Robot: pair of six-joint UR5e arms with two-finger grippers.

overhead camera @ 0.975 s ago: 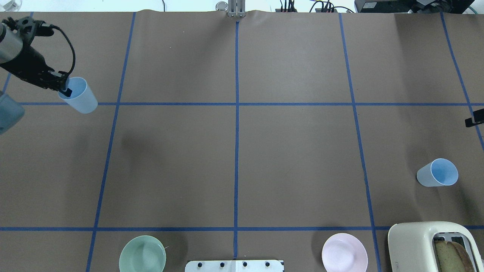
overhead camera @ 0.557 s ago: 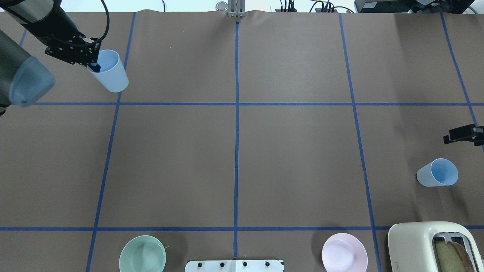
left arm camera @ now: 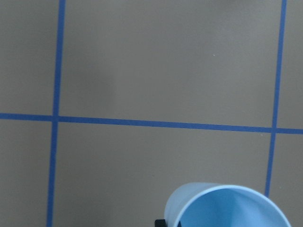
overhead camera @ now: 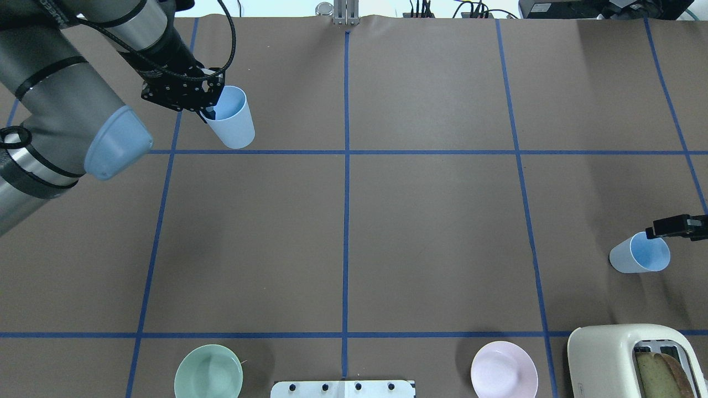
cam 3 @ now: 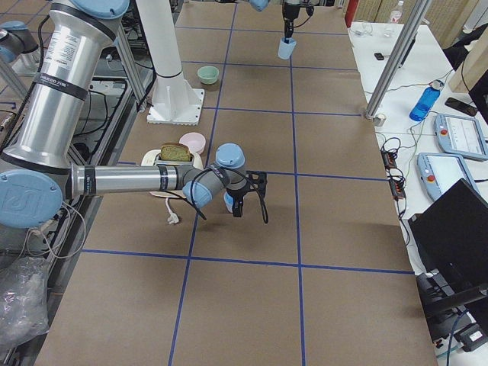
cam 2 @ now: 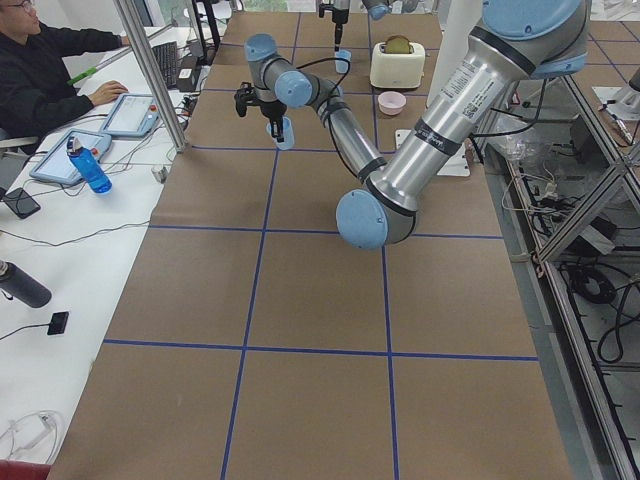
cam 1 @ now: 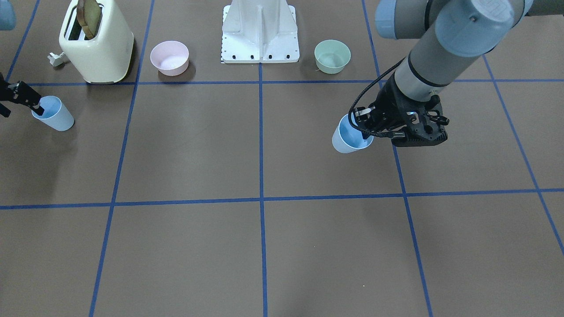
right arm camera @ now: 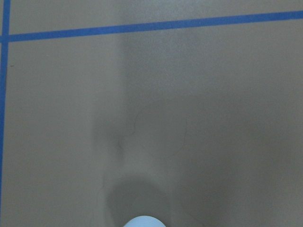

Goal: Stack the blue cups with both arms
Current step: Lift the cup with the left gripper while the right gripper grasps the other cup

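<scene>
My left gripper (overhead camera: 212,110) is shut on the rim of a light-blue cup (overhead camera: 233,122), one finger inside it, and holds it off the table at the far left. It also shows in the front view (cam 1: 349,140) and the left wrist view (left arm camera: 227,208). The second blue cup (overhead camera: 639,254) stands upright at the right edge, also seen in the front view (cam 1: 53,114). My right gripper (overhead camera: 661,229) is at its rim and looks open, with one finger over the cup's mouth (cam 1: 38,107). The right wrist view shows only a sliver of that rim (right arm camera: 144,221).
A cream toaster (overhead camera: 630,359) with bread stands near the right cup. A pink bowl (overhead camera: 504,370) and a pale green bowl (overhead camera: 208,371) sit by the white pedestal base (overhead camera: 343,388). Blue tape lines grid the brown table. An operator sits beyond the far edge (cam 2: 40,70).
My left arm has carried its cup rightward, toward the table's middle. My right gripper has come in from the right edge and moved nearer, down to the second cup's rim.
</scene>
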